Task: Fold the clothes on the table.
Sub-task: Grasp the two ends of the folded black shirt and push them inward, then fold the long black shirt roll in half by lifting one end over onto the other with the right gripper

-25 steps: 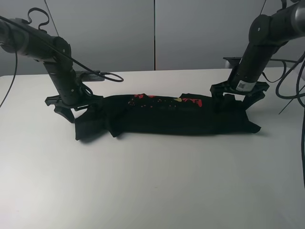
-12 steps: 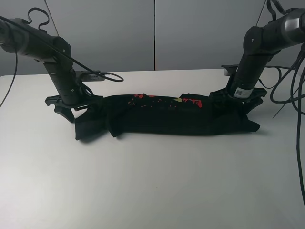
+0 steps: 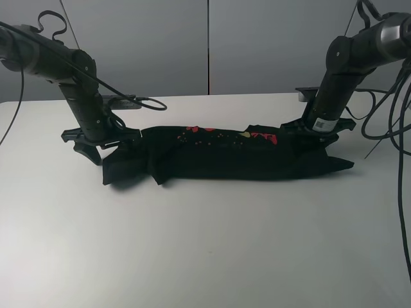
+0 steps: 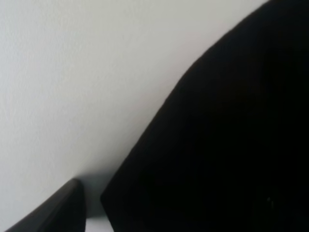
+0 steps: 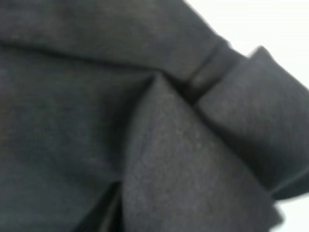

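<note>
The black T-shirt (image 3: pixel 225 157) lies folded in a long band across the white bench (image 3: pixel 205 244). The left hand (image 3: pixel 97 140) stands wide open at the shirt's left end, low on the bench, holding nothing. The right hand (image 3: pixel 319 131) presses into the right end's bunched cloth; whether it has closed on it I cannot tell

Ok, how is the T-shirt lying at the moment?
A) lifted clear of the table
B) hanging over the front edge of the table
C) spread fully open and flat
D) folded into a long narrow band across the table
D: the T-shirt lies on the table as one long narrow band running side to side, with its red print showing along the far edge.
</note>
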`<state>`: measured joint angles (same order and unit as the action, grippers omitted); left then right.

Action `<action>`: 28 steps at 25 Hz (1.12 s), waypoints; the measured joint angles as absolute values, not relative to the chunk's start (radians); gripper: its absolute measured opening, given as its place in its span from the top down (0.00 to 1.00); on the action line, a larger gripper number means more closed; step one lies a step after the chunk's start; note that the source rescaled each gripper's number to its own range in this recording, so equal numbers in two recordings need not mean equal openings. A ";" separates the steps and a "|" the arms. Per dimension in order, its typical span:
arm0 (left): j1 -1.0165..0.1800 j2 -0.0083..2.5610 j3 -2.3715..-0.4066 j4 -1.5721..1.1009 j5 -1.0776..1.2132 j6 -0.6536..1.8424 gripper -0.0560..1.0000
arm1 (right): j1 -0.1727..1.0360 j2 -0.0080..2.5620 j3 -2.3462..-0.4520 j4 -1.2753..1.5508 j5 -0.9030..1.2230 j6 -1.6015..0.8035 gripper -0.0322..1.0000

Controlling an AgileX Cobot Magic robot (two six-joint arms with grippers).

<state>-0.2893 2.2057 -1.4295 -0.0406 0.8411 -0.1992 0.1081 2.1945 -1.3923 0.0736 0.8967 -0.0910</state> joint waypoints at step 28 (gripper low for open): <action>-0.289 2.206 -1.429 -0.041 0.841 -0.184 0.09 | 0.108 2.015 -1.382 0.230 1.058 -0.217 0.83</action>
<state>-0.2893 2.2057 -1.4295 -0.0406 0.8411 -0.1835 0.1081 2.0155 -1.3821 0.2300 1.0581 -0.2166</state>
